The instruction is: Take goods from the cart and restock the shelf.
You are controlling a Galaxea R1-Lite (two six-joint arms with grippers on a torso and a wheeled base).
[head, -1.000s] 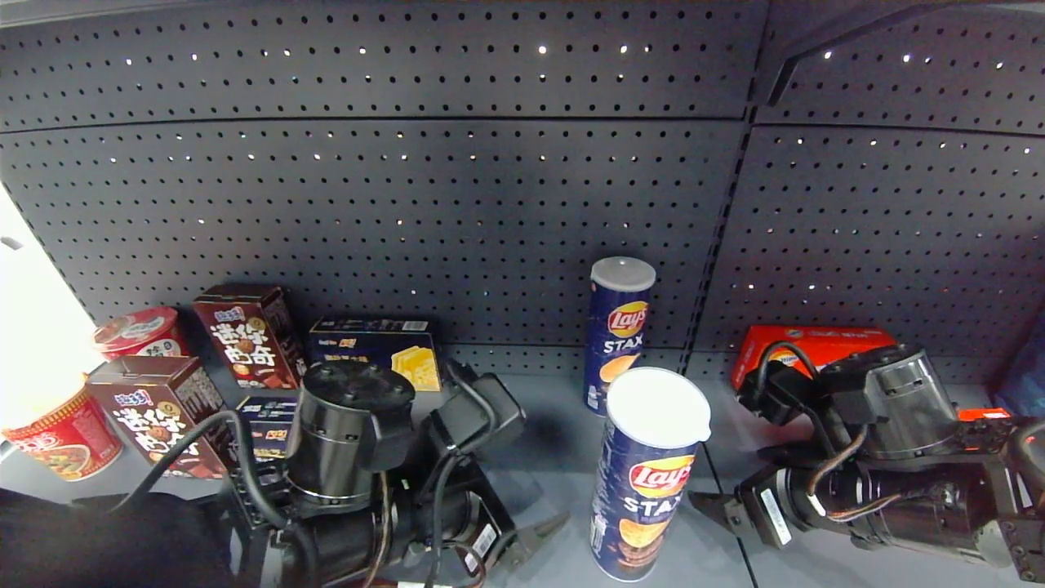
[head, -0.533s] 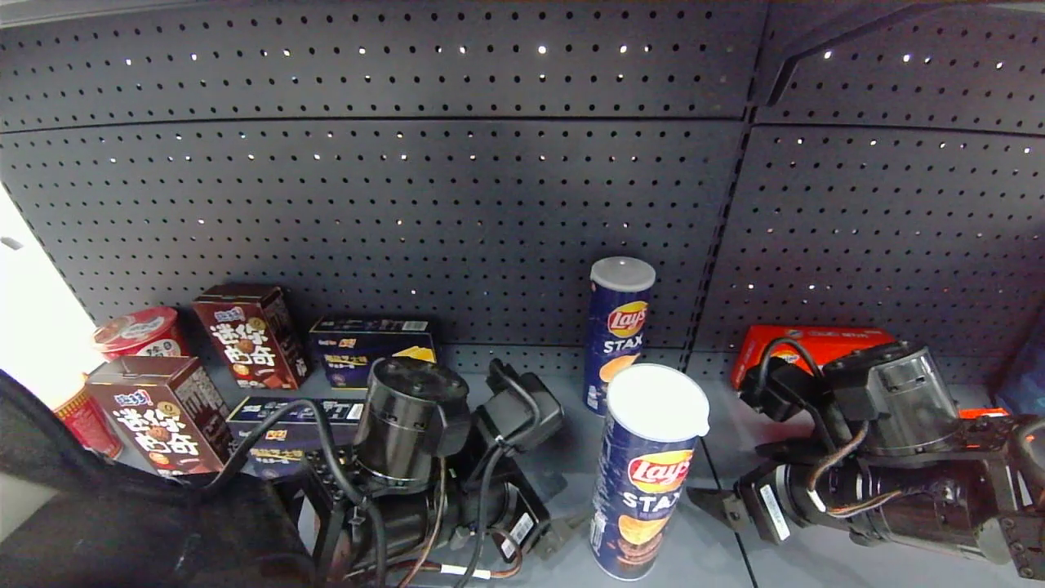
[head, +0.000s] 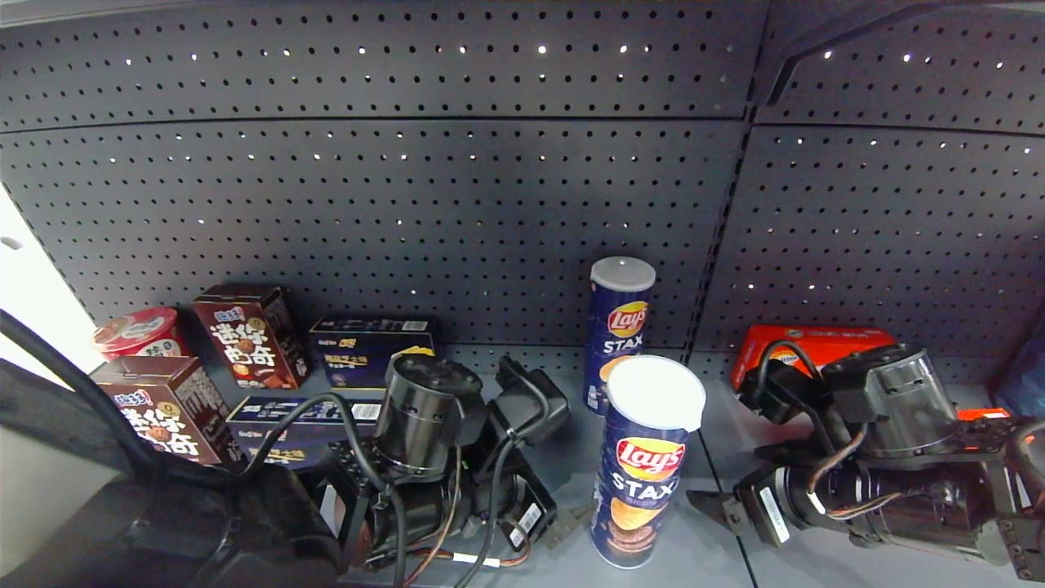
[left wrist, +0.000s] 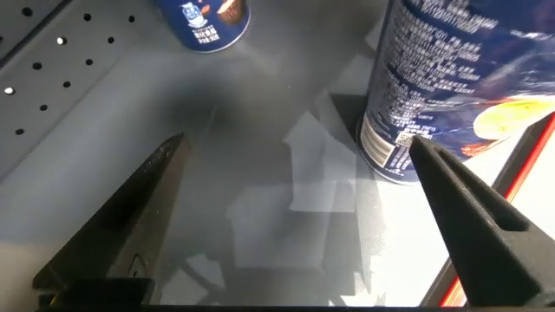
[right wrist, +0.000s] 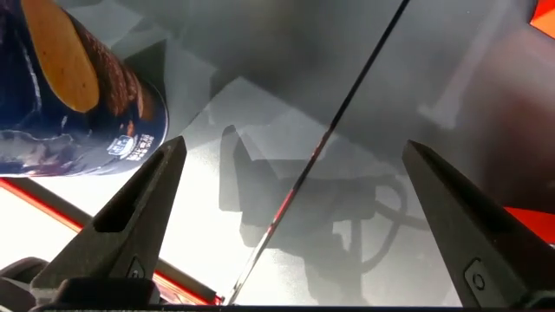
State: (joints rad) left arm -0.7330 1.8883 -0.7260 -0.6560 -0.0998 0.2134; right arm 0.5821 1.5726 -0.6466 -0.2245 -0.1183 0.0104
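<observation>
Two dark blue chip cans with white lids stand on the grey shelf (head: 539, 457). One can (head: 620, 327) is at the back by the pegboard, also seen as the far can (left wrist: 204, 17). The nearer can (head: 647, 461) stands close to the shelf's front edge. My left gripper (head: 574, 521) lies low just left of this can's base, open, and the near can (left wrist: 434, 78) sits right beside one finger (left wrist: 460, 204), outside the gap. My right gripper (head: 709, 505) is open just right of the can, with the same can (right wrist: 74, 87) off to one side of its fingers.
Brown snack boxes (head: 245, 335), a red noodle cup (head: 139, 331) and dark blue flat boxes (head: 367, 351) fill the shelf's left part. An orange box (head: 808, 343) lies at the back right. A perforated back panel (head: 408, 204) closes the shelf, and a seam (right wrist: 347, 95) splits its floor.
My left arm has moved right, up to the near can's base. The can has shifted slightly back and to the left. My right arm has stayed in place.
</observation>
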